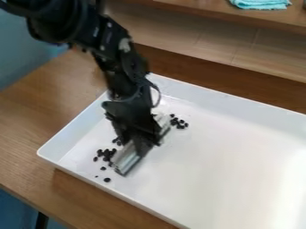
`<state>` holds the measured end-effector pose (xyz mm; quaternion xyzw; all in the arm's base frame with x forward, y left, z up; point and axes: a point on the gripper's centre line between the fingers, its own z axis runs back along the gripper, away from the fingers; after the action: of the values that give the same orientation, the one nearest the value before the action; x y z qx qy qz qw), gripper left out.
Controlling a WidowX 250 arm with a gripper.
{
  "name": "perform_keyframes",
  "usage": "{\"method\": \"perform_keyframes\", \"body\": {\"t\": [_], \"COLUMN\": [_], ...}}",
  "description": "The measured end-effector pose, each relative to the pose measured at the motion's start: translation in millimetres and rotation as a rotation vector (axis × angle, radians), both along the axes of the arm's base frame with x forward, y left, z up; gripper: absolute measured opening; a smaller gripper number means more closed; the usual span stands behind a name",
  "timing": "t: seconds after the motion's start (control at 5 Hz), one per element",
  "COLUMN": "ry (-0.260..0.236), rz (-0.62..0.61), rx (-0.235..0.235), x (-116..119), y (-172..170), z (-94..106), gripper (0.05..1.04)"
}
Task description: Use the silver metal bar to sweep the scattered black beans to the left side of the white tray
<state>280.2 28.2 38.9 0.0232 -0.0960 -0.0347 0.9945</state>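
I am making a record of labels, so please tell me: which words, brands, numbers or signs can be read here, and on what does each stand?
No word, brand, number or sign can be read.
Arm: pale marks, too small to read.
Tray, silver piece, cloth: no text seen.

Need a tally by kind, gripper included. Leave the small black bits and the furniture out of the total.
White tray: 1
Silver ribbed piece: 1, partly covered, so taken as one
Teal cloth: 1
Black gripper: 1
Total: 4
Black bits: excluded; too bunched for a firm count.
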Motion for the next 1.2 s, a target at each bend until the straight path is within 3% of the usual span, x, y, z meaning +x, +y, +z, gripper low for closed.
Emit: {"method": "perform_keyframes", "body": {"t": [0.4, 0.8, 1.2], "ry": [0.021, 0.061, -0.007], "rz": [-0.037, -0.097, -0.076], "rx": [0.019, 0.023, -0.019], "x": [-7.1, -16.8, -14.8], "y": [28.5, 33.8, 20.4], "z": [-0.8, 5.5, 40.9], "gripper": [0.370, 0.370, 0.370]}}
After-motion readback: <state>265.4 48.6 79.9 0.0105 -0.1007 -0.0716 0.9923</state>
